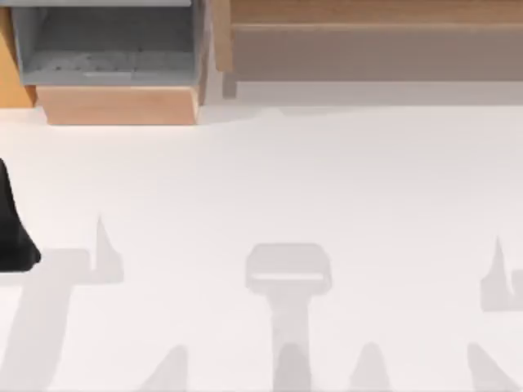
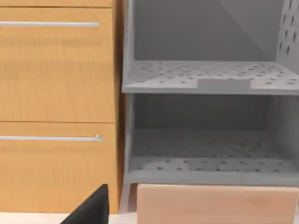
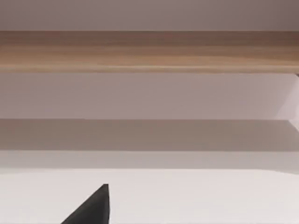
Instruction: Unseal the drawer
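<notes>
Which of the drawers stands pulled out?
None of them stands out; the two orange fronts with metal bar handles beside the grey shelves sit flush.

Drawer [image 1: 121, 104] — shut, far left.

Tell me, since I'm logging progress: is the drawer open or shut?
Shut: the drawer sits flush in the orange cabinet, beside the open grey shelves.

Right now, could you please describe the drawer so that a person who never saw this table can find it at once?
Look at the far edge of the white table, at its left end. There the drawer stands shut in the orange cabinet beside the grey shelves. Its orange front and metal bar handle set it apart from the open shelves.
</notes>
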Robot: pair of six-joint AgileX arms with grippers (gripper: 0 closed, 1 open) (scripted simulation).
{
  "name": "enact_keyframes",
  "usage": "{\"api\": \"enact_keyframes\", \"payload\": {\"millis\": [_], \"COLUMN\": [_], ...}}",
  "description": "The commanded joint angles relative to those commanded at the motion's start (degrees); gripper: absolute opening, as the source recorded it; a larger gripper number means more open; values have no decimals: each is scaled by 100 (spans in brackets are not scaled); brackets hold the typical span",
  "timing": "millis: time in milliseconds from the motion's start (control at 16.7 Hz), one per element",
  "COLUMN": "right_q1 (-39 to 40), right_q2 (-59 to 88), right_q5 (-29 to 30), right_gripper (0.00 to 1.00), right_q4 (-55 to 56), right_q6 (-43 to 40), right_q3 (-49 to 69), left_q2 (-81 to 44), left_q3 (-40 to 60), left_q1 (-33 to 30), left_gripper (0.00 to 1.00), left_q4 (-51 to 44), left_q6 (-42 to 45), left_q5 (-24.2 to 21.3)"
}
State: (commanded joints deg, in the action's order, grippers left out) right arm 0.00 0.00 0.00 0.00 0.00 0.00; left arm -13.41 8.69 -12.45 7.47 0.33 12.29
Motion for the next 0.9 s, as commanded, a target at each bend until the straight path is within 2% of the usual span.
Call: {"api": "enact_keyframes", "payload": {"millis": [300, 480, 660, 900], "right_q1": [0, 0, 0, 0], "right_q2": [0, 0, 0, 0], "right_q5": [0, 0, 0, 0], "right_gripper": [100, 100, 100, 100], "right_q4": [0, 0, 0, 0], "right_q6": [0, 0, 0, 0], "right_q3": [0, 0, 0, 0], "left_q2": [-2178, -3182, -3692, -3755], "left_q3": [1066, 1578, 1874, 1912], "left_q1": [-1667, -2443, -2887, -2949], "left_gripper": [100, 100, 100, 100], "left_q4": [911, 1348, 1599, 1632], "left_q6": [21, 41, 60, 63], "left_q5": [1639, 2418, 2869, 2930]}}
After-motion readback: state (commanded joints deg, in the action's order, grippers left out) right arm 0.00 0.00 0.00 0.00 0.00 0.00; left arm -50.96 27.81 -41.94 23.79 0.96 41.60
